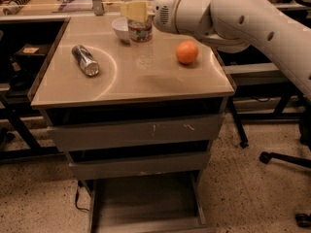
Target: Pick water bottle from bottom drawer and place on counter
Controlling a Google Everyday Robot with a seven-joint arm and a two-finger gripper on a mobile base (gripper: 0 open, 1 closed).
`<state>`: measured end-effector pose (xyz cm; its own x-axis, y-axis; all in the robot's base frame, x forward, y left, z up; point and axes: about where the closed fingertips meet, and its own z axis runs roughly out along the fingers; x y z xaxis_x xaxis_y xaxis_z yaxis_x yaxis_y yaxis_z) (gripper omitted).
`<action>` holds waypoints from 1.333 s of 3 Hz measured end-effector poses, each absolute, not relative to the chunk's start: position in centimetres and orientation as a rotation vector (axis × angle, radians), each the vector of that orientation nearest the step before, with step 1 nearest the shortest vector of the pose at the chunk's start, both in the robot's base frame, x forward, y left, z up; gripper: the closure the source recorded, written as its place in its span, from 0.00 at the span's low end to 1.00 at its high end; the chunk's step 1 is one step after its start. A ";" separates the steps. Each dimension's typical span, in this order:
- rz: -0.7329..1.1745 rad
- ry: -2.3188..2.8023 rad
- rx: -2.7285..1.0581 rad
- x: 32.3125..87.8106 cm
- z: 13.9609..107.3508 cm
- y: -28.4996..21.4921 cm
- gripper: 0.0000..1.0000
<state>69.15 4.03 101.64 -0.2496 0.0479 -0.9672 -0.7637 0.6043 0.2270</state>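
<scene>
The water bottle [142, 42] stands upright at the back middle of the counter [160, 84]; whether its base touches the top I cannot tell. My gripper [135, 11] reaches in from the right and is shut on the bottle's upper part, its pale fingers [127, 9] on either side of the neck. Below, the bottom drawer [146, 200] is pulled out and its floor shows nothing on it.
A silver can [85, 59] lies on the counter's left side. A white bowl [120, 28] sits just behind and left of the bottle, and an orange [187, 52] sits to its right. A cluttered bench [48, 6] runs behind. A chair base [286, 159] stands at the right.
</scene>
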 end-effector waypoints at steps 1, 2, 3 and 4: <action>0.883 1.659 -0.630 70.9 101.1 5.1 1.00; 0.923 1.662 -0.646 72.2 100.1 6.5 1.00; 0.959 1.667 -0.651 73.1 98.9 7.2 1.00; 0.982 1.680 -0.653 73.5 97.6 7.7 1.00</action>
